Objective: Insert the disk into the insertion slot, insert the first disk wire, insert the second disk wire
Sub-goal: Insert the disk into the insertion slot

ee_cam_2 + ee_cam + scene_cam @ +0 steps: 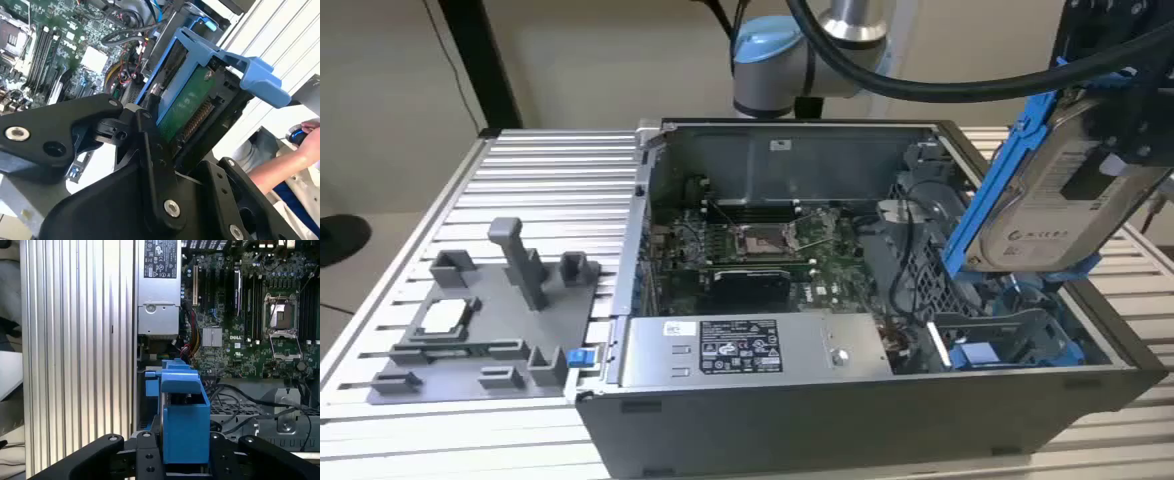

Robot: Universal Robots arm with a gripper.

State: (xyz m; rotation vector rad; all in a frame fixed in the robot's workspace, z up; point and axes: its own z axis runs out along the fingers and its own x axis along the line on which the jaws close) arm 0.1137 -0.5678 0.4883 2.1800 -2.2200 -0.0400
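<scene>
The disk [1061,190], silver-grey with a white label in a bright blue carrier, hangs tilted on edge over the right end of the open computer case. My gripper [1118,140] is shut on it from above. In the second wrist view the disk's green circuit side [187,107] sits between the black fingers [150,150]. The first wrist view looks along the carrier's blue end [182,415] clamped in the gripper [180,460]. The insertion slot [1001,335], with blue rails, lies just below the disk's lower edge. Loose black cables [907,260] run beside the slot.
The grey power-supply box [734,350] with its sticker sits at the case's front, and the motherboard [761,245] behind it. A grey fixture plate [480,320] lies on the ribbed table [547,180] at the exterior view's left. A person's arm [290,155] is beyond the case.
</scene>
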